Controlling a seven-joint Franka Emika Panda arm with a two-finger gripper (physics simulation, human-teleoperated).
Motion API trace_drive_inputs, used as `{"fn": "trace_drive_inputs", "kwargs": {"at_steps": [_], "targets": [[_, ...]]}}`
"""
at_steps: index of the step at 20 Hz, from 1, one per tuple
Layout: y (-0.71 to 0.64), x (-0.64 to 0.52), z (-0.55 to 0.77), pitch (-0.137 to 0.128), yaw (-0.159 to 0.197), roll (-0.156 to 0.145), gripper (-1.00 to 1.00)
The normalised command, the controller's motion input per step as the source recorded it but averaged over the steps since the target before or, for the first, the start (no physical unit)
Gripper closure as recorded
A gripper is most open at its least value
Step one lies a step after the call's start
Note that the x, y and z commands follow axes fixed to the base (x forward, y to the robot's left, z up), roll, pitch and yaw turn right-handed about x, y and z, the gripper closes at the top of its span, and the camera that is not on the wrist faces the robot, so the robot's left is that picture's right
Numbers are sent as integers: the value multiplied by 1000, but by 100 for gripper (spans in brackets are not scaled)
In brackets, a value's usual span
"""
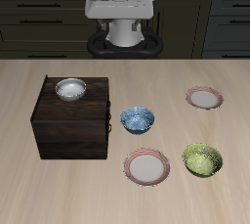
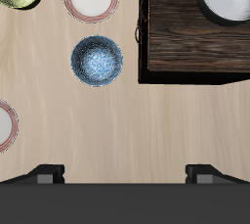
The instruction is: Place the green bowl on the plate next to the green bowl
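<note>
Gripper (image 2: pixel 124 174) spread wide above the table; green bowl (image 1: pixel 202 159) sits upright, mouth up, beside the plate (image 1: pixel 147 166).

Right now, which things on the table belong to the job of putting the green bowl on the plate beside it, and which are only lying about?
For the job: green bowl; plate beside it; gripper, open.

Lying about: blue-and-white bowl; second plate, farther back; white-grey bowl on the dark wooden cabinet.
</note>
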Motion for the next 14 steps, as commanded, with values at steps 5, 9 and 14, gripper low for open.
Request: {"fn": "trace_drive_inputs", "kwargs": {"at_steps": [5, 9, 14], "targets": [[157, 239, -88, 8, 6, 22, -100], [57, 198, 15, 14, -12, 11, -100], [140, 388, 63, 14, -25, 19, -100]]}}
